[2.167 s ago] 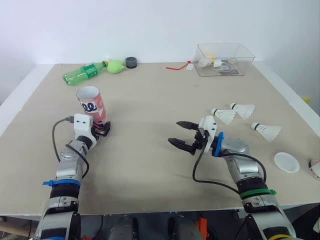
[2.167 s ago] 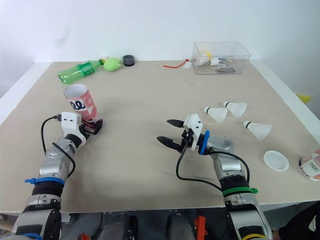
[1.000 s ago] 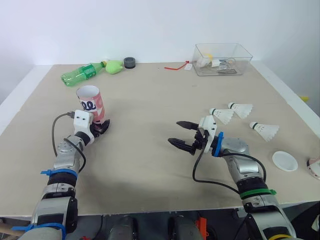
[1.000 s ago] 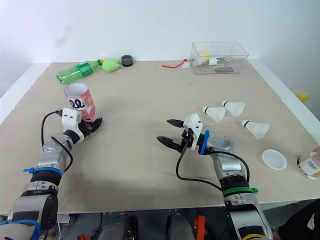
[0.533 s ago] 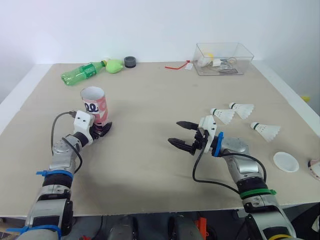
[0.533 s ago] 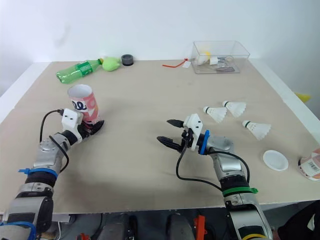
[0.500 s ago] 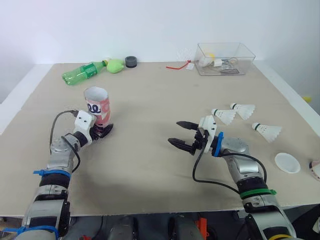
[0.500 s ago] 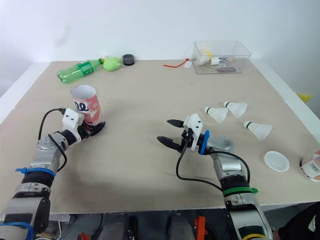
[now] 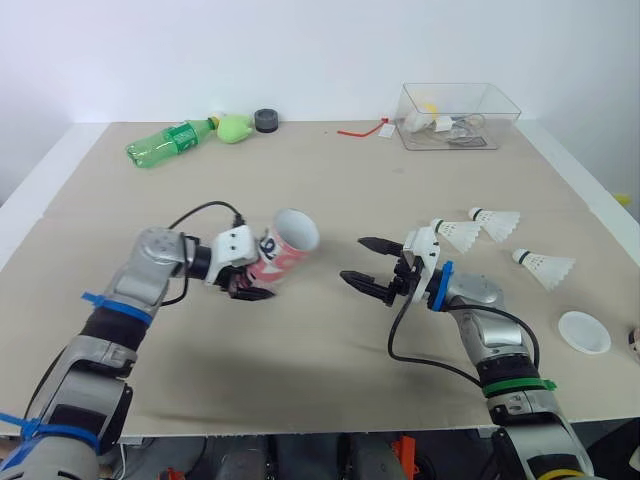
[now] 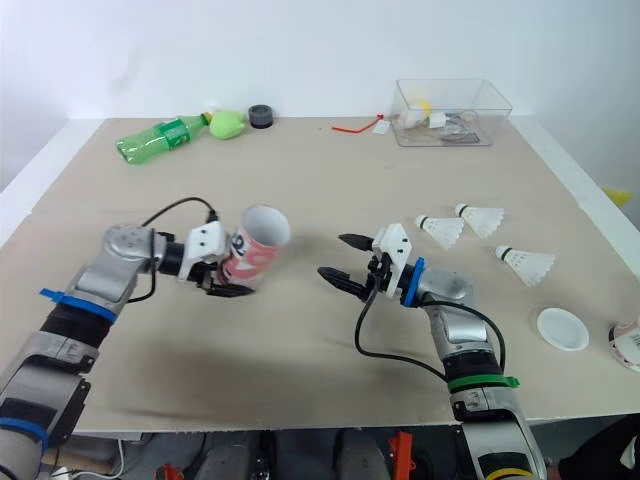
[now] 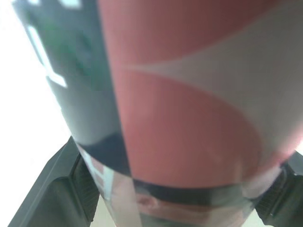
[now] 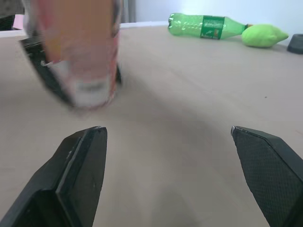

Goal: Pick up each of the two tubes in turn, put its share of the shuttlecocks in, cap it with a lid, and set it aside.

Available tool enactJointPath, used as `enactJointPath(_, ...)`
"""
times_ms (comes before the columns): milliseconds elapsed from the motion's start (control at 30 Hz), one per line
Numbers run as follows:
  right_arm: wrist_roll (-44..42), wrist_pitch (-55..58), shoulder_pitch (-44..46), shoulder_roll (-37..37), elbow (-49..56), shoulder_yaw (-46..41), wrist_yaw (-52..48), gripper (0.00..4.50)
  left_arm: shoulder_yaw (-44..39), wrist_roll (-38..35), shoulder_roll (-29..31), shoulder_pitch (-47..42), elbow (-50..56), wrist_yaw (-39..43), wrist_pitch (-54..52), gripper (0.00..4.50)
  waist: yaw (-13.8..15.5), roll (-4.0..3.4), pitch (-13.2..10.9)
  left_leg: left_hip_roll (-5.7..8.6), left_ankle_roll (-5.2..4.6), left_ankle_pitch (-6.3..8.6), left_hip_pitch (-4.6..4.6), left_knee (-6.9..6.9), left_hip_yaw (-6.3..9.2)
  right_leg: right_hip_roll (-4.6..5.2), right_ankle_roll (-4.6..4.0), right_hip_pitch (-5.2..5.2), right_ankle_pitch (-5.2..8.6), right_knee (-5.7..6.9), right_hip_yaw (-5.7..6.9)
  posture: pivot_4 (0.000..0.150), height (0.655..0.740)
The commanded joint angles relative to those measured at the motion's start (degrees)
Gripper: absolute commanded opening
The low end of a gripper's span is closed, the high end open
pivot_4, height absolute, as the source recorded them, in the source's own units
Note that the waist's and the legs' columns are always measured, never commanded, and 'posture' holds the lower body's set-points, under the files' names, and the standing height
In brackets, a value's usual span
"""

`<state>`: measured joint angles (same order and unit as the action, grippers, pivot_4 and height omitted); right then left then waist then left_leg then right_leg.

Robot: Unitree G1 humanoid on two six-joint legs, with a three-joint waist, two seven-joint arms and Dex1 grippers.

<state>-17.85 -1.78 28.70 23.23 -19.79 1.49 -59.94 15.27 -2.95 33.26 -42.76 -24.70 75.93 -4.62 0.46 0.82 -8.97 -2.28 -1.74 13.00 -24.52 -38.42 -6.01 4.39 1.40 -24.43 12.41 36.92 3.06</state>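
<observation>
My left gripper [image 9: 253,277] is shut on the base of a red-and-white tube [image 9: 284,250], held tilted above the table's middle with its open white mouth facing up and to the right. In the left wrist view the tube [image 11: 189,118] sits pressed between both fingers [image 11: 52,189]. My right gripper [image 9: 354,260] stands open just right of the tube's mouth, with nothing between its fingers. Three white shuttlecocks [image 9: 455,233] [image 9: 497,220] [image 9: 545,265] lie to the right. A white lid [image 9: 583,331] rests near the right edge, and part of a second tube [image 10: 628,345] shows beyond it.
At the back left lie a green bottle [image 9: 170,140], a green object [image 9: 234,128] and a black cap [image 9: 265,120]. A clear box [image 9: 460,103] with small items stands at the back right, with a red strap [image 9: 360,130] beside it.
My left gripper has lifted the tube from its upright spot on the left and carried it to the middle, tipping its mouth toward the right gripper. The right gripper has barely moved.
</observation>
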Motion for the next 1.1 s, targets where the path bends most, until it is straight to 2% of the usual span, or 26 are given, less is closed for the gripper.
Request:
enactJointPath(33, -1.45, 0.25, -2.25, 1.43, 4.7, -3.01, 1.7, 4.5, 4.33, 1.81, -0.84, -2.97, 1.5, 4.57, -2.35, 3.71, 0.05, 0.01, -0.01, 0.01, 0.0, 0.0, -0.02, 0.0, 0.07, -0.01, 0.02, 0.0, 0.03, 0.0, 0.05, 0.15, 0.74)
enactJointPath(167, -1.69, 2.35, -5.3, 2.36, 8.82, -5.27, 5.54, 4.5, 7.01, 4.78, -3.65, -6.49, -2.24, 4.28, -1.42, 3.71, 0.13, 0.01, -0.02, 0.08, 0.0, 0.0, -0.01, 0.0, 0.13, -0.01, 0.04, 0.01, 0.06, 0.02, 0.06, 0.15, 0.74)
enactJointPath(267, -2.02, 4.85, -7.37, 3.18, 12.13, -6.82, 8.36, 4.5, 8.14, 7.29, -5.18, -7.91, -4.83, 3.04, -0.08, 3.71, 0.28, 0.0, -0.01, 0.14, -0.01, -0.01, 0.0, -0.05, 0.22, 0.01, 0.42, 0.09, 0.26, 0.03, 0.01, 0.15, 0.74)
enactJointPath(600, -6.19, 21.29, -11.02, 7.89, 23.0, -18.11, 23.03, 4.5, 10.5, 12.32, -8.49, -11.48, -5.12, 1.5, -0.57, 3.71, 0.97, 0.01, -0.02, 0.68, -0.47, -0.28, -0.04, -0.12, 0.33, 0.56, 0.54, 0.2, 0.19, 0.02, -0.09, 0.15, 0.74)
enactJointPath(800, -4.52, 21.66, -11.1, 11.75, 18.14, -22.07, 26.06, 4.5, 10.58, 13.53, -9.91, -11.63, -5.97, 0.11, 1.31, 3.71, 1.38, 0.01, -0.02, 0.89, -0.61, -0.34, -0.11, -0.12, 0.37, 0.78, 0.6, 0.2, 0.16, 0.02, -0.03, 0.15, 0.74)
enactJointPath(1100, -1.68, 17.73, -5.7, 13.58, 3.51, -19.83, 23.66, 4.5, 9.74, 13.45, -10.76, -12.48, -5.51, 0.73, -0.55, 3.71, 1.35, 0.02, -0.03, 1.02, -0.75, -0.41, -0.14, -0.12, 0.4, 0.84, 0.74, 0.21, 0.1, 0.02, -0.04, 0.15, 0.74)
